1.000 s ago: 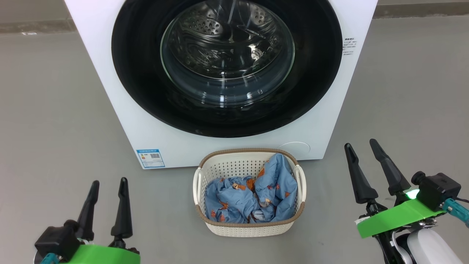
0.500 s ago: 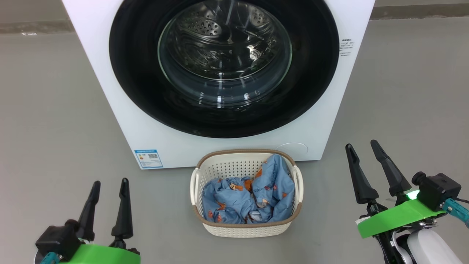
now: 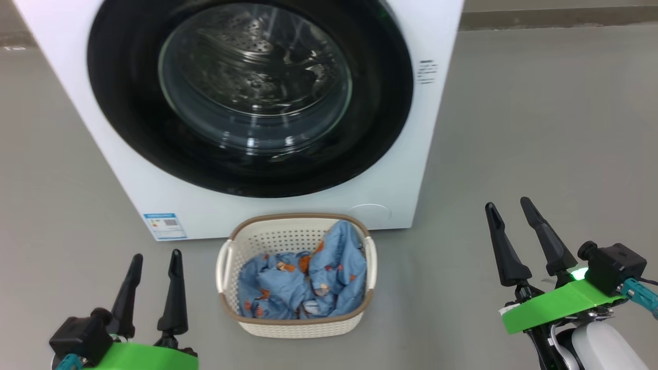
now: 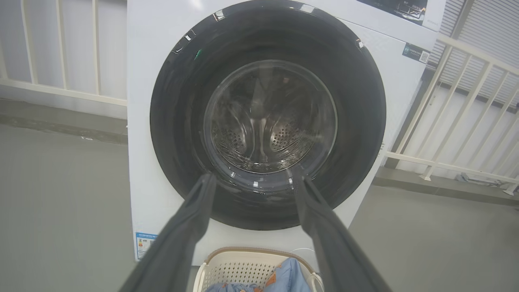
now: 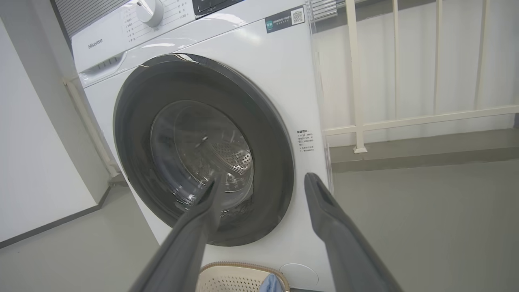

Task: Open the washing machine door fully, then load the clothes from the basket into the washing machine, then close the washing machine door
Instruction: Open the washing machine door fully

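Head camera is shifting, so everything is sliding left in frame. Washing machine (image 3: 128,169) is filling upper left, washing machine door (image 3: 380,103) sitting shut. Basket (image 3: 295,326) holding clothes (image 3: 303,282) is standing bottom centre, between left gripper (image 3: 156,255) and right gripper (image 3: 506,203), both fingers spread apart, gripping nothing, apart from basket.

The clothes (image 3: 300,282) lie in the basket (image 3: 295,326), just before the washing machine (image 3: 437,128).
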